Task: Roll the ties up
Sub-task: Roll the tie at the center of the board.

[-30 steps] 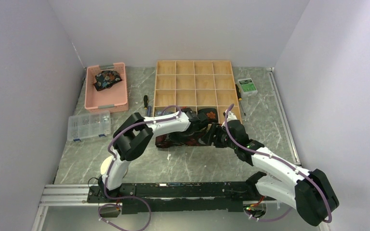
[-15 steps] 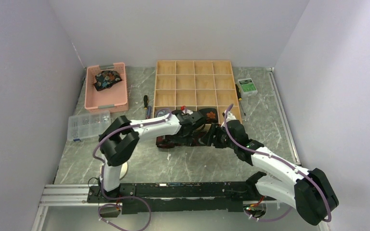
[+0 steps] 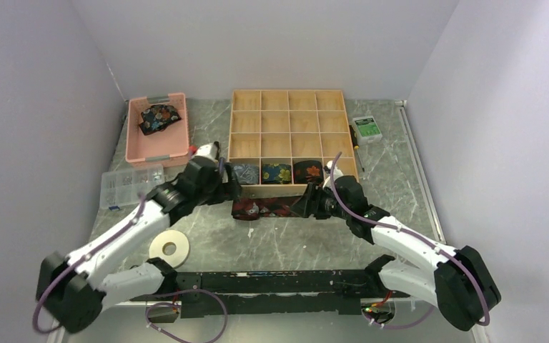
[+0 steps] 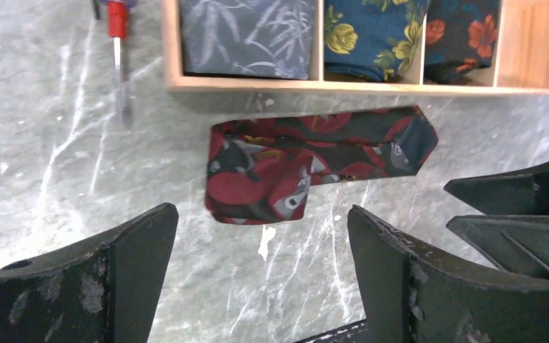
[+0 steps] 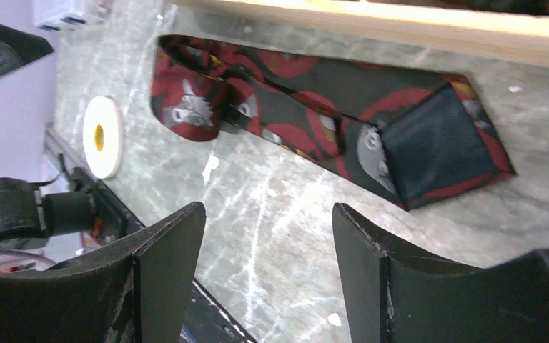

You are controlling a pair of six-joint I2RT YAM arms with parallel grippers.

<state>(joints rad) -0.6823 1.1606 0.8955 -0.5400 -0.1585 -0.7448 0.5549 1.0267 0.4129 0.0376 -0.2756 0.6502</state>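
A red-and-black tie (image 4: 314,168) lay on the table (image 3: 279,243), just beside the tray's (image 4: 357,87) near wall. The left gripper (image 4: 261,229) and right gripper (image 5: 268,221) hung above it, jaws apart, holding nothing.

You're in a robot lab cell: plain walls (image 3: 36,107) box in a marble worktop (image 3: 286,243), with a metal rail (image 3: 93,289), left arm (image 3: 125,239) and right arm (image 3: 400,239) at its near edge.

Far side: the near wall of the wooden tray (image 4: 357,88), just beside the flat red-and-black tie (image 4: 307,168), bars approach there. Right end: right gripper (image 5: 268,211), jaws apart, stands near. Left end: left gripper, jaws apart, hangs near. Near side: bare marble table (image 3: 257,246), with only a white tape roll (image 3: 169,248) well apart.
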